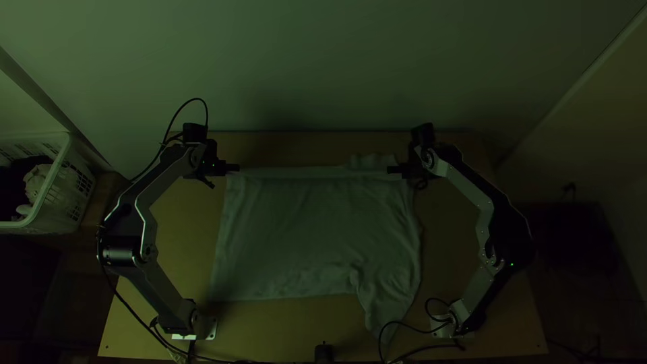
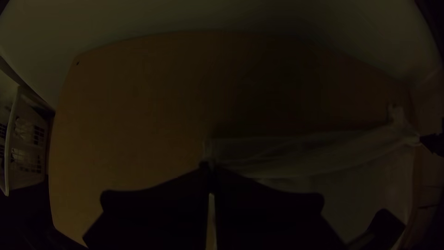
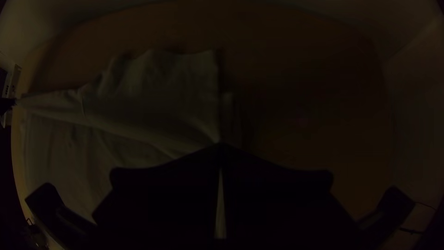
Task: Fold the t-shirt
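Pale walls are rising behind the far edge of the light wooden table, and a white plastic lattice basket is standing beyond its left edge. Across the middle, a pale cloth t-shirt is lying mostly spread, its far side turning over into a long narrow band. Both arms are flanking it, leaving wood showing along its left and right sides. At the band's left end, the left gripper is keeping its flat black fingers closed on the cloth, near the table's far left corner. At the other end, the right gripper is pinching the shirt between nearly meeting fingers, with a loose flap bunching past the tips toward the far edge. A strip of wood is running between the band and that far edge. The shirt's near left part is lying fairly straight, while its near right part is trailing in a wrinkled point toward the table's near edge, close to a looping black cable.
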